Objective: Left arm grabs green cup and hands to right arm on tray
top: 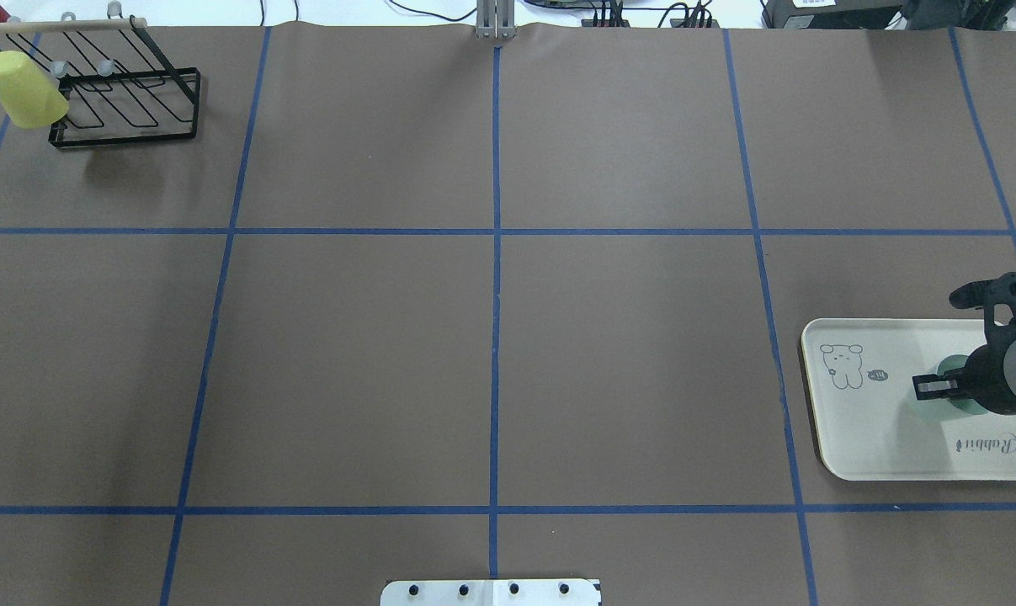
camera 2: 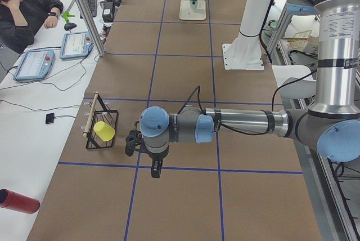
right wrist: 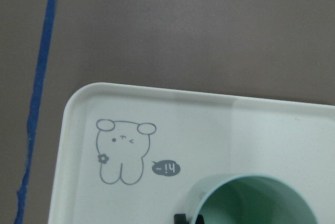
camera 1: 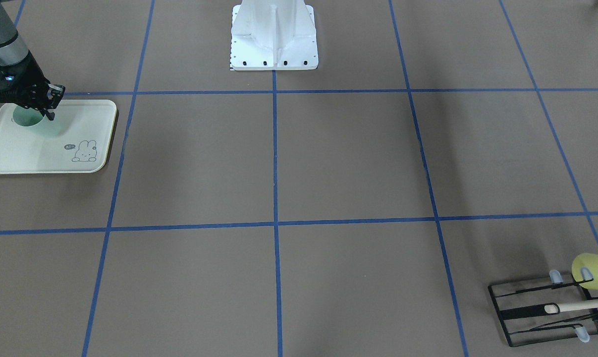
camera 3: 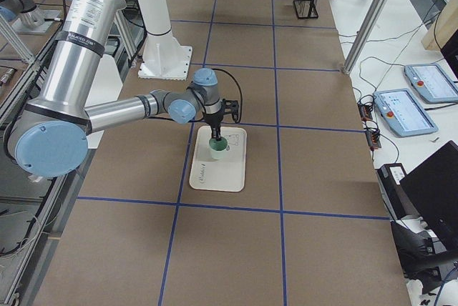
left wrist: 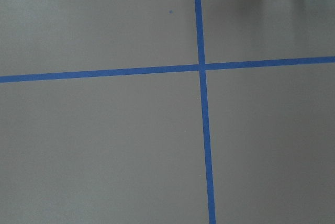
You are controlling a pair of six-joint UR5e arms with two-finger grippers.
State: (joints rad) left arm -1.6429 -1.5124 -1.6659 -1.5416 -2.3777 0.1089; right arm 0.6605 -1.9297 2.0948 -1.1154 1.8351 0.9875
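On the left, the black two-finger left gripper (camera 2: 153, 169) is hanging near the black wire rack (top: 125, 140); can't tell how its fingers are standing; on the right, the right gripper (camera 1: 47, 113) is pinching the rim of the small pale mint-green plastic cup (right wrist: 261, 203), fingers narrow, cup sitting upright on the flat cream rectangular tray (camera 1: 81, 129). Looks like the set-down is happening; next it's needing a gentle release and a straight lift up so nothing's tipping.
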